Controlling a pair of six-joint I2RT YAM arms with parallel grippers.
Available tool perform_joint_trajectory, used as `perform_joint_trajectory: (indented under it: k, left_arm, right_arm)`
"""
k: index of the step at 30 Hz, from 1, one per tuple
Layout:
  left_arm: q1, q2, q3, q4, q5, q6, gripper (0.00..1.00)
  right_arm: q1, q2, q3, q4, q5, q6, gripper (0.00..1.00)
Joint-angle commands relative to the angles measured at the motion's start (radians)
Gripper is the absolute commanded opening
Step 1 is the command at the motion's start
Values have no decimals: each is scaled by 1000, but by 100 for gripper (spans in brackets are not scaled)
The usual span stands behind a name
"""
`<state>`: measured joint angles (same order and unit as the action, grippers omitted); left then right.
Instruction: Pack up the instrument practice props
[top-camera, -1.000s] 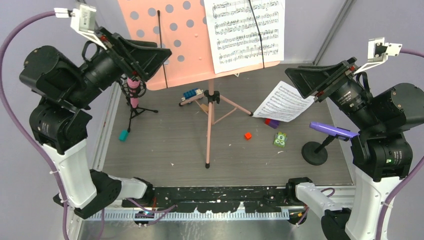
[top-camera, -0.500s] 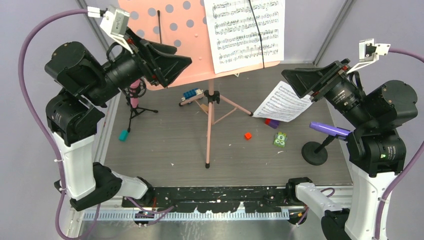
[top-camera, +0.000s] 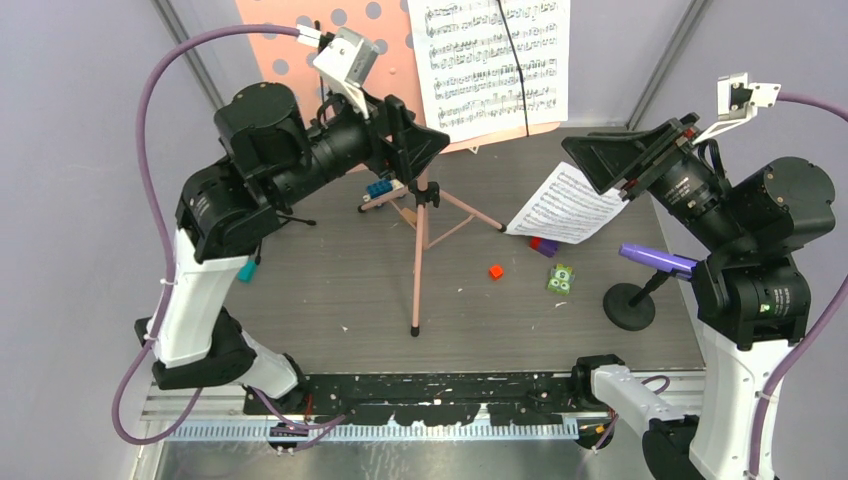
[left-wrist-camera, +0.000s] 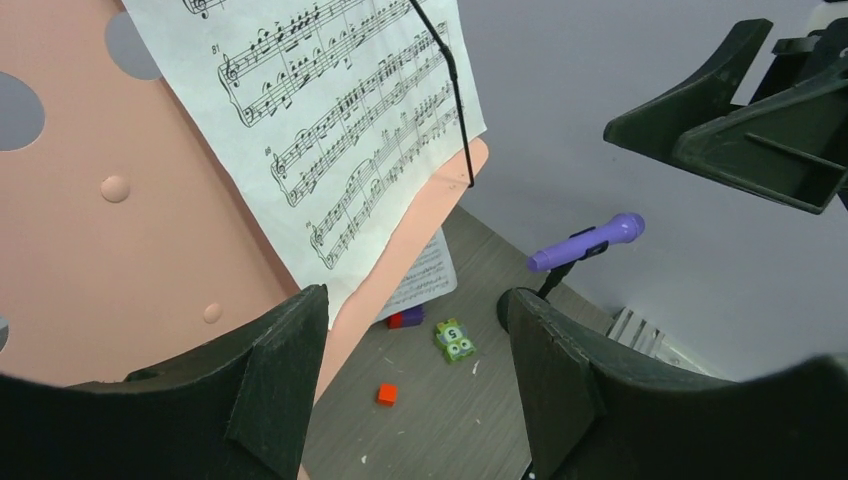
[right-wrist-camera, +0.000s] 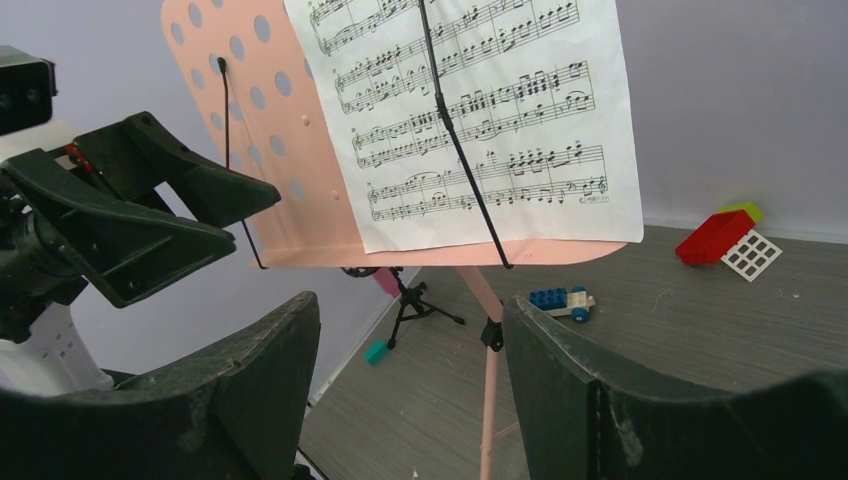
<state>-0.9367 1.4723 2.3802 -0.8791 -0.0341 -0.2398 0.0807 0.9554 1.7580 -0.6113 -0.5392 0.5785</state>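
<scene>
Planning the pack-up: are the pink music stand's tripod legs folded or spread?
Spread: the tripod legs splay outward from the black hub, feet apart on the table.

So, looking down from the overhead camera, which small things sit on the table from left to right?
Teal block → blue toy car → red block → green toy → purple microphone on its stand.

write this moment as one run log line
left pincer: open, empty, facing rack sheet | right pincer: open, empty | music rack: upright | loose sheet: on table
</scene>
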Motion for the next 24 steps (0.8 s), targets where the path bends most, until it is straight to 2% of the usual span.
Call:
perform_joint_trajectory:
  k: [1, 11, 24]
  left_arm:
    - [-8, 13, 4, 81, -50, -22, 68]
    - [-10, -12, -62, 143, -194, -69, 68]
    - [-10, -5, -118, 223, -208, -81, 68]
  right_arm:
    - [-4, 39, 40, 58, -34, 9, 72]
    - [-4, 108, 63, 128, -31, 68, 72]
    - [-4, 178, 118, 192, -129, 86, 70]
